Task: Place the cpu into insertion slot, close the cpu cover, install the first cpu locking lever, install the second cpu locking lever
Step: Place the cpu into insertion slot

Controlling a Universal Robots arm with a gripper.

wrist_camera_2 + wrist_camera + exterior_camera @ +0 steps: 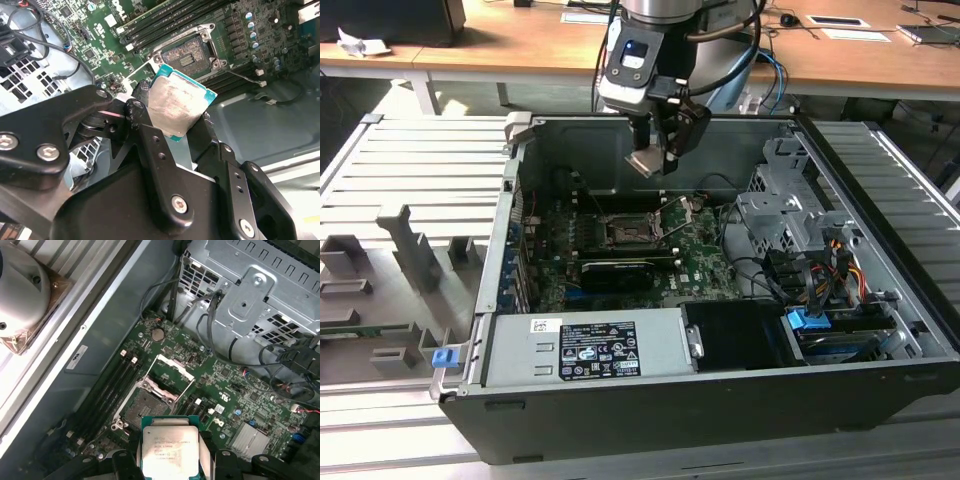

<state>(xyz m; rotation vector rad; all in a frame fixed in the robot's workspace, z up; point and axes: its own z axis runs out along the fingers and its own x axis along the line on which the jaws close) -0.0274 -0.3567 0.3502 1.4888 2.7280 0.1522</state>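
My gripper (650, 158) is shut on the cpu (644, 163), a small silver-faced square chip with a green edge. It hangs in the air inside the open computer case, above the insertion slot (624, 232). In the second wrist view the cpu (181, 106) is pinched at two opposite edges by the black fingers (141, 107), and the bare insertion slot (192, 52) lies beyond it. The first wrist view has the cpu (169, 450) just short of the insertion slot (141, 409). The cpu cover (175, 366) is swung up and open past the slot.
A long black card (615, 270) lies across the board just in front of the socket. A grey power supply (585, 350) fills the case's near side. The metal drive cage (790, 210) and loose cables (810, 280) stand at the exterior view's right. Memory slots (107, 390) flank the socket.
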